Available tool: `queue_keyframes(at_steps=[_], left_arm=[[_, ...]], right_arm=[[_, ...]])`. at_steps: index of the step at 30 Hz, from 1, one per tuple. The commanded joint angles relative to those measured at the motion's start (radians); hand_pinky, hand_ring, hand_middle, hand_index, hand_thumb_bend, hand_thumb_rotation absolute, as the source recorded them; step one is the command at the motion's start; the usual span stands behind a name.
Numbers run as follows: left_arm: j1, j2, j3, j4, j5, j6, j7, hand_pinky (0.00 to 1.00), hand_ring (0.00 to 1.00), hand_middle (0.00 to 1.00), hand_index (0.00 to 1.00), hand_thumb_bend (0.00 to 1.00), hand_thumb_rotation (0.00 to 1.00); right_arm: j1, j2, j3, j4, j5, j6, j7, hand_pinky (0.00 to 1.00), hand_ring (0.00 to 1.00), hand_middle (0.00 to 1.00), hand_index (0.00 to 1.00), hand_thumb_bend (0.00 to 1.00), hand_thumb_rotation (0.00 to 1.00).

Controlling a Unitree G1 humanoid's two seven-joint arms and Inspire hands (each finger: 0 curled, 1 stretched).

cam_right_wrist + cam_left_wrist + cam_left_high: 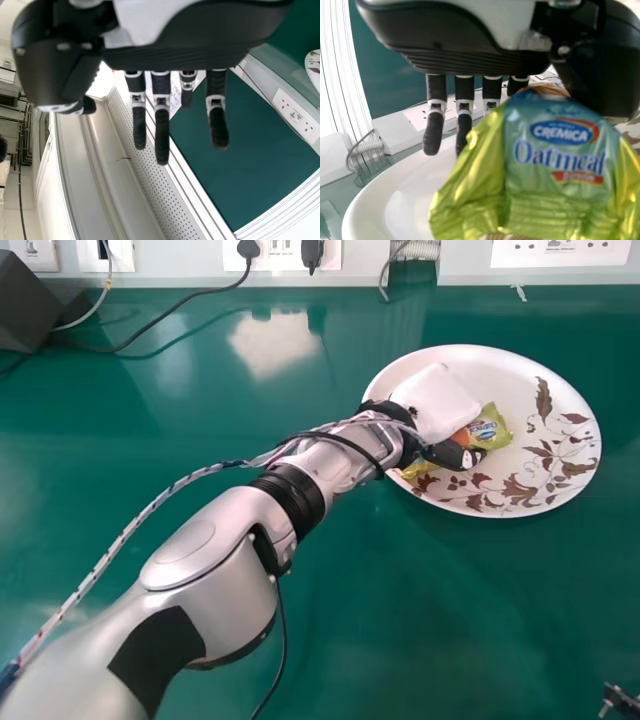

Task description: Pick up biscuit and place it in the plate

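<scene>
In the right wrist view, the right hand (170,55) is seen empty, its fingers extended. From near left, the left arm (215,565) is stretched far right, where the biscuit (487,430) is pinched by the left hand (436,402) above the plate (512,388); whether they touch cannot be told. Placing appears to be under way: lowering, if needed, then release is called for.

Biscuit packet (489,427) partly hidden by left robot hand (437,402); left arm (212,565) cut off.
</scene>
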Motion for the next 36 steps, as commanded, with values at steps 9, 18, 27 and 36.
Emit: queue_keyframes(at_steps=[9, 18, 27, 36], left_arm=[[0.041, -0.005, -0.033, 0.025, 0.032, -0.013, -0.021, 0.28, 0.46, 0.59, 0.49, 0.52, 0.14], [0.047, -0.004, -0.034, 0.026, 0.032, -0.013, -0.008, 0.32, 0.51, 0.66, 0.56, 0.65, 0.28], [0.047, -0.013, -0.04, 0.027, 0.036, -0.007, -0.009, 0.34, 0.55, 0.72, 0.69, 0.91, 0.52], [0.044, -0.018, -0.029, 0.024, 0.021, -0.021, -0.016, 0.4, 0.58, 0.75, 0.73, 1.0, 0.58]], right_arm=[[-0.012, 0.042, 0.002, -0.007, 0.025, 0.013, 0.057, 0.24, 0.35, 0.49, 0.67, 0.55, 0.0], [-0.026, 0.046, -0.019, 0.026, 0.03, 0.003, 0.091, 0.24, 0.34, 0.49, 0.65, 0.55, 0.0], [-0.043, 0.056, -0.039, 0.05, -0.022, -0.018, 0.079, 0.22, 0.33, 0.49, 0.68, 0.55, 0.0], [-0.048, 0.048, -0.044, 0.048, -0.042, -0.012, 0.069, 0.22, 0.33, 0.49, 0.67, 0.55, 0.0]])
